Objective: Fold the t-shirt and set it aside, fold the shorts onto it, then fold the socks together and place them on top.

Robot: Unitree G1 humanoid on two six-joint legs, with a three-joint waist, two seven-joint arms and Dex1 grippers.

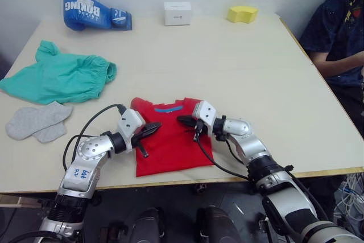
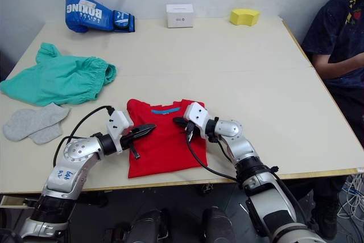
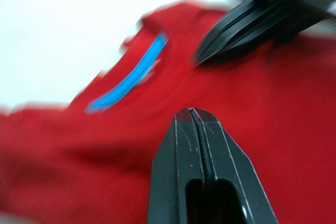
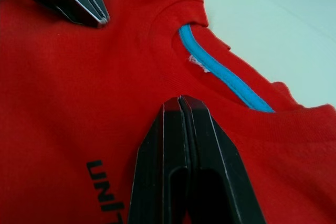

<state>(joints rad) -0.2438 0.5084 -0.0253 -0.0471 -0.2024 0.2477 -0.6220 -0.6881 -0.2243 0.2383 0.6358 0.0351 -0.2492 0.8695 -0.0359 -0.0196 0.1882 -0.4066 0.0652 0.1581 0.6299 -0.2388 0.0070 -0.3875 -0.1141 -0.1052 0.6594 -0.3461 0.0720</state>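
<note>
Where both lie: one t-shirt (image 1: pixel 170 140), one shorts (image 1: pixel 60 78), two socks (image 1: pixel 38 122).

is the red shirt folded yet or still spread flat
Partly folded: the t-shirt lies as a narrow rectangle, no sleeves sticking out, blue collar band showing at its far end.

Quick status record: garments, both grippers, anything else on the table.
t-shirt: partly folded, near table edge, between the grippers
shorts: unfolded, far left
socks: loose, in front of the shorts
left gripper: shut, over the shirt
right gripper: shut, near the collar
other: boxing glove, white box, yellow sponge along far edge
</note>
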